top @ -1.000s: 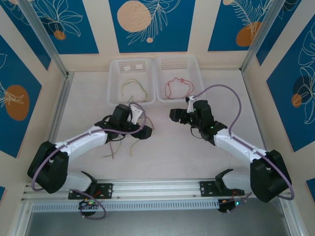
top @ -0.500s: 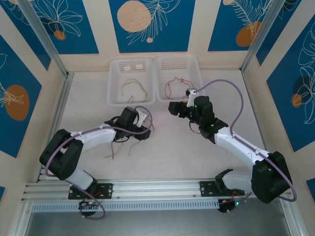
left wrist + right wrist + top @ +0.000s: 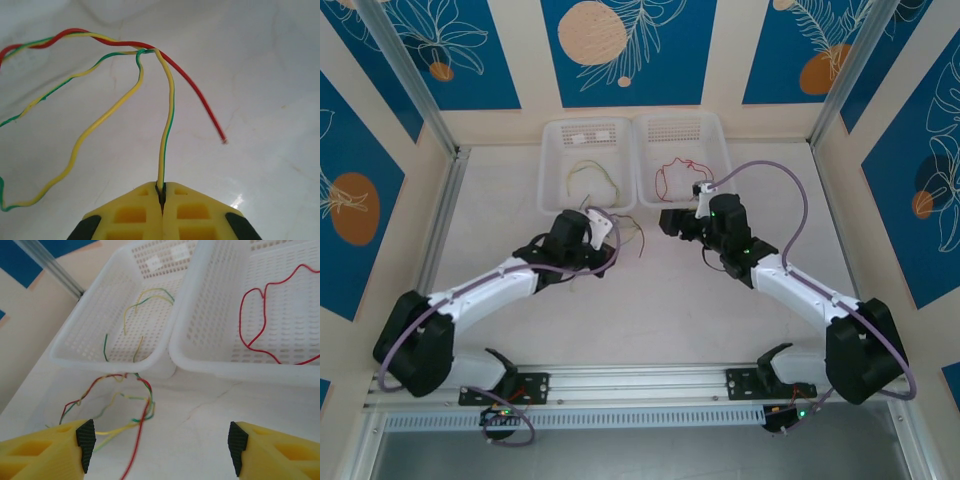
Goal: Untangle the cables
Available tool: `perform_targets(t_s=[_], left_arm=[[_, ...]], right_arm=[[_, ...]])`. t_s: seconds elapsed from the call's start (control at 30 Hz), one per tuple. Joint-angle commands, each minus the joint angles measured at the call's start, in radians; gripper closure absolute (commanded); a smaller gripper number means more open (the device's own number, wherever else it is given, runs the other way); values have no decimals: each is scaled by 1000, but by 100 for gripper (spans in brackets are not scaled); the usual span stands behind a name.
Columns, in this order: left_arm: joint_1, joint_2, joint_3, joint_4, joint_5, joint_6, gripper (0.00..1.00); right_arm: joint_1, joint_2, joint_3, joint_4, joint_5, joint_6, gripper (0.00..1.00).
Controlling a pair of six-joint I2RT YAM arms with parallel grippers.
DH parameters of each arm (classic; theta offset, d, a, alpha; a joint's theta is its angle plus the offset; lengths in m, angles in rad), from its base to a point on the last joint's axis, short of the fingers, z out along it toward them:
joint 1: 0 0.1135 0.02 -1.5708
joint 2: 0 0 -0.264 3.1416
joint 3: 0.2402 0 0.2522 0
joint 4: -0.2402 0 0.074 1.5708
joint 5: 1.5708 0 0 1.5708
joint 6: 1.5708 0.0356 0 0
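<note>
A tangle of red and yellow-green cables (image 3: pixel 628 231) hangs in front of the left basket. My left gripper (image 3: pixel 161 194) is shut on one yellow-green cable (image 3: pixel 168 115), which rises from the pinched jaws. That cable is twisted with a red cable (image 3: pixel 192 82) whose free end sticks out to the right. In the top view the left gripper (image 3: pixel 608 240) sits just left of the tangle. My right gripper (image 3: pixel 160 446) stands open and holds nothing, with the tangle (image 3: pixel 142 402) ahead near its left finger. From above, the right gripper (image 3: pixel 669 222) is right of the tangle.
Two white perforated baskets stand side by side at the back. The left basket (image 3: pixel 548 175) holds a yellow-green wire (image 3: pixel 145 299), and the right basket (image 3: pixel 722 150) holds a red wire (image 3: pixel 252 315). Their front rims (image 3: pixel 220 366) lie close behind the tangle.
The left gripper went from open to shut on the yellow-green cable. The right gripper barely moved, still open.
</note>
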Motion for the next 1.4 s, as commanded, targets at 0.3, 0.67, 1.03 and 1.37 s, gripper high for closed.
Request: perform_targets(t_s=[0.3,0.67,1.03,1.37], left_arm=[[-8,-177,9,-16,23,87,100],[-8,-180,0,25,54,65,100],[-7,-186,-2,41,69,62,100],[-7,-211,-16,56,55,61,100]], right_arm=[[-45,23,44,28,-444,-42,22],[-30,23,80,5,-487,-42,24],[45,115,91,28,-336,-64,27],[60,160,138,-6,-243,-77,100]])
